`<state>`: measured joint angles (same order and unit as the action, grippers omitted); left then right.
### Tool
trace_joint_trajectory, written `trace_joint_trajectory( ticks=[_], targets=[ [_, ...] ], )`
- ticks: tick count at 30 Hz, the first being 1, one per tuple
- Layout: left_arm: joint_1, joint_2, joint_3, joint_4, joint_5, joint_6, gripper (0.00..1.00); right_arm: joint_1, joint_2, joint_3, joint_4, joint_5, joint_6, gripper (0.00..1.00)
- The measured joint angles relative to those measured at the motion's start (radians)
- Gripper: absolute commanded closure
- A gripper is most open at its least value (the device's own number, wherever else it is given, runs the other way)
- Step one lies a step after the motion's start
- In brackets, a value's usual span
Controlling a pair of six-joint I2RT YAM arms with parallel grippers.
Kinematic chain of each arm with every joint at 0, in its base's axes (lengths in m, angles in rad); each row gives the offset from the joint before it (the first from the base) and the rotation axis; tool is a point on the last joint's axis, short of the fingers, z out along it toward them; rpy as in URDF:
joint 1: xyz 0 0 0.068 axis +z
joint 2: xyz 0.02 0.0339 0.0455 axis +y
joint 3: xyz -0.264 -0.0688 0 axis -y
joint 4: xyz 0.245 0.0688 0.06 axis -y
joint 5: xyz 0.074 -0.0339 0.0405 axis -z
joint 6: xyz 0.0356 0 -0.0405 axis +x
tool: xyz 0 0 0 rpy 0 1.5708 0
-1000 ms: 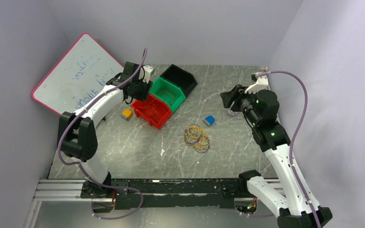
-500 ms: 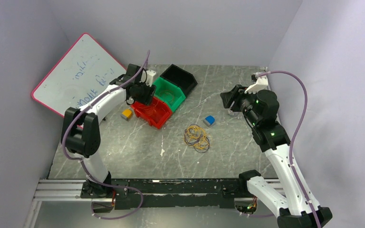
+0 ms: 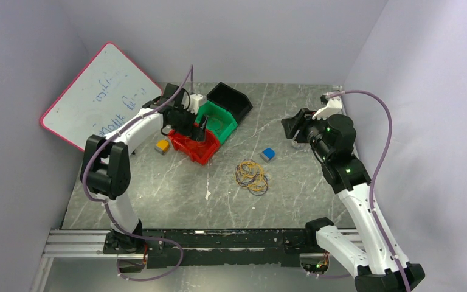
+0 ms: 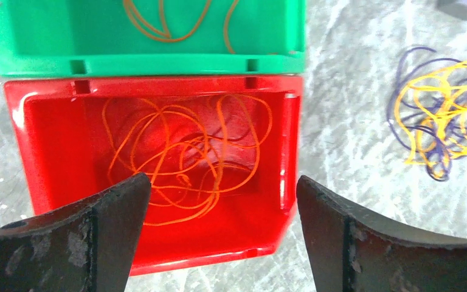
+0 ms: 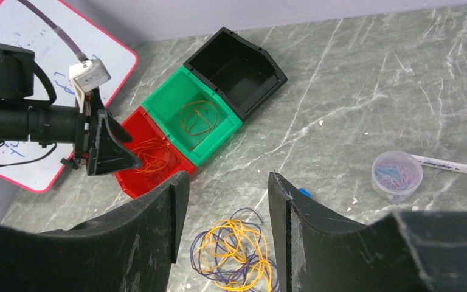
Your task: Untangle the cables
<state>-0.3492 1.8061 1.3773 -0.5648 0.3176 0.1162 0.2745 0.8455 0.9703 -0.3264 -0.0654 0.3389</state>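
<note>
I read left gripper [image 4: 220, 182] spread wide above orange cable [image 4: 182, 152] in red bin [image 4: 158, 87] (cable ungripped); right gripper [image 5: 228, 182] parted, empty.

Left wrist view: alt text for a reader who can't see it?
Open left gripper above a red bin holding loose orange cable. A green bin adjoins it; a yellow and purple tangle lies on the table at right.
</note>
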Motion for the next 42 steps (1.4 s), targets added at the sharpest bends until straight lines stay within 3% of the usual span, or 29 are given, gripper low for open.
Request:
trace_joint_trajectory(
  ticks=[7,22,25,31,35,42],
  targets=[
    [0.007,-0.015,0.0,0.002,0.067,-0.008,0.1,0.0,0.005,0.0,0.0,-0.01,0.0,0.46],
    [0.009,-0.054,-0.014,0.05,0.045,-0.015,0.43,0.0,0.011,0.0,0.0,-0.021,0.001,0.45],
    [0.009,-0.02,-0.01,0.052,0.043,-0.007,0.51,0.0,0.011,0.0,0.0,-0.02,0.0,0.45],
    [0.009,0.055,-0.01,0.052,0.01,0.002,0.79,0.0,0.008,0.0,-0.001,-0.017,0.0,0.45],
    [0.009,0.076,-0.01,0.051,-0.047,0.0,0.93,0.0,0.007,-0.006,0.0,-0.017,0.001,0.45],
    [0.009,0.119,0.004,0.044,-0.129,0.0,0.88,0.0,0.008,-0.019,0.0,-0.021,0.001,0.45]
  ],
)
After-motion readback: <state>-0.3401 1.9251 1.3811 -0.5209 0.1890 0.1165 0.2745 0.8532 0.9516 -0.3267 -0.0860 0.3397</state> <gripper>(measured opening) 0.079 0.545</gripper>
